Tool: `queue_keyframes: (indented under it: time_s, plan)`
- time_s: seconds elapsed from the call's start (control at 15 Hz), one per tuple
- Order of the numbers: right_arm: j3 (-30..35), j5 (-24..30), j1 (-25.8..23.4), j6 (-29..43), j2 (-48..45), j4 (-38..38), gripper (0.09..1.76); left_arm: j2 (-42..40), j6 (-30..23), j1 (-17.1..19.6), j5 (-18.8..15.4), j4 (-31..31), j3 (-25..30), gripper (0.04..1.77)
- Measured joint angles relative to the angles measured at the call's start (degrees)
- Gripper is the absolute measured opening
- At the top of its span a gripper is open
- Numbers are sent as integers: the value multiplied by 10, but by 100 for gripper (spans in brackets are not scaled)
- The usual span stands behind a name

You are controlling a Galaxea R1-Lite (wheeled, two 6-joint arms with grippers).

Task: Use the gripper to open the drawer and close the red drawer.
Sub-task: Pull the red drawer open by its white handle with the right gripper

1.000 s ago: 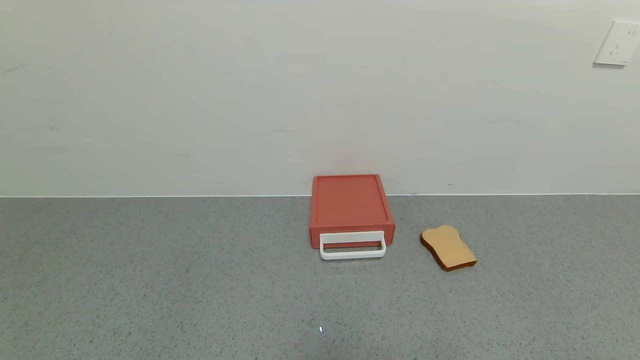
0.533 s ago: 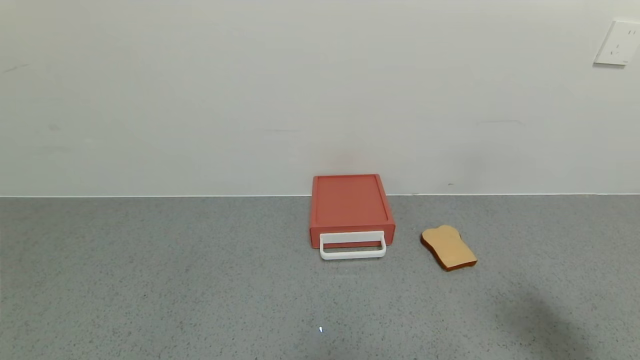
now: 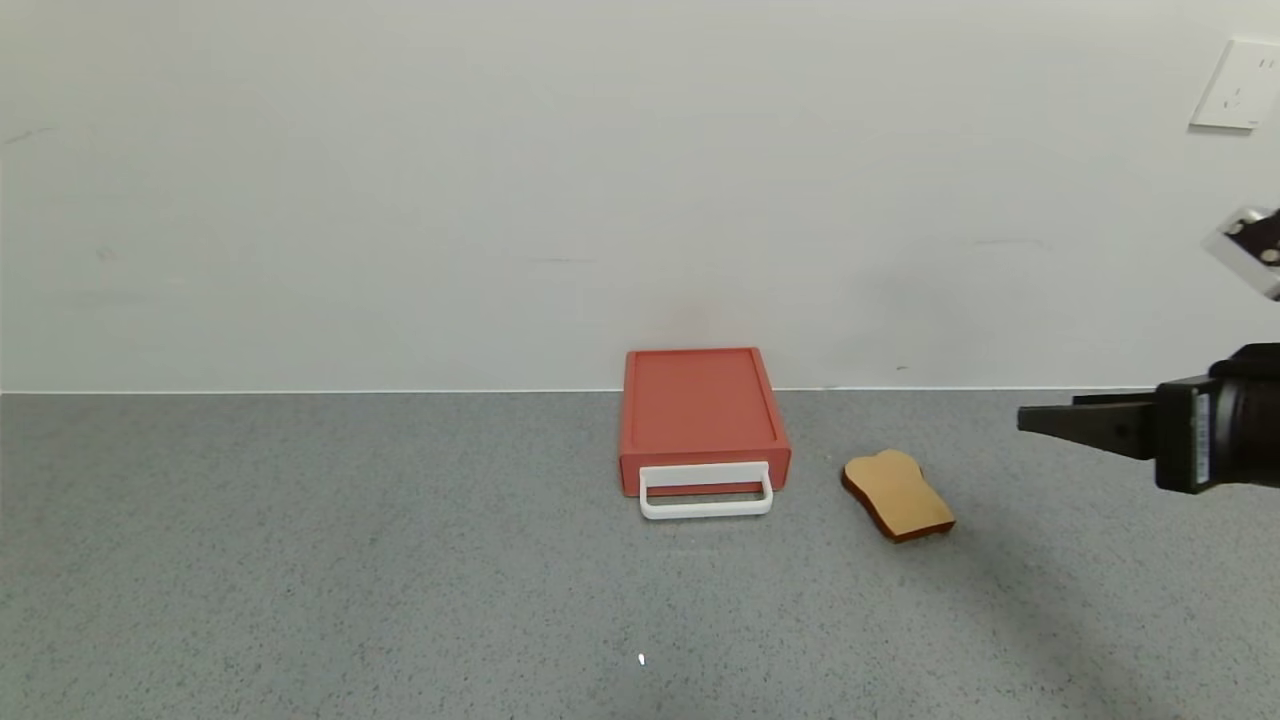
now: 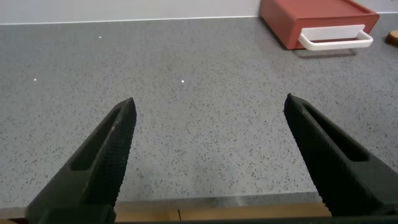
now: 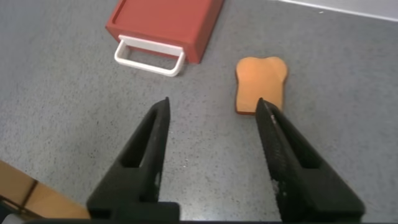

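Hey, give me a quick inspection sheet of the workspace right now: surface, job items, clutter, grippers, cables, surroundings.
Surface: grey speckled countertop, flat, running back to the wall.
Job's things: red drawer against the wall, shut, with its white handle facing the robot.
Clutter: tan toast slice lying flat, right of the drawer, apart from it.
Grippers: right gripper open, in the air right of the toast, holding nothing; left gripper open above bare countertop, well short of the drawer.
Cables: nothing seen.
Surroundings: plain white wall; white wall socket at upper right.
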Motion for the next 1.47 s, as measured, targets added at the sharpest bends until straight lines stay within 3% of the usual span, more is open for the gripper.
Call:
queue_keyframes:
  time_s: [0.13,0.27,0.93,1.47]
  plan:
    - [-19,1,28,1,41,-3,79,0,0,0,0,0,0,172]
    - [-34,2,51,1,77,-12,14,0,1,0,0,1,0,172]
    - [-176,16,149,1,279,-29,12,0,1,0,0,1,0,172]
    - [-322,24,192,2,432,-2,12,0,2,0,1,1,0,172]
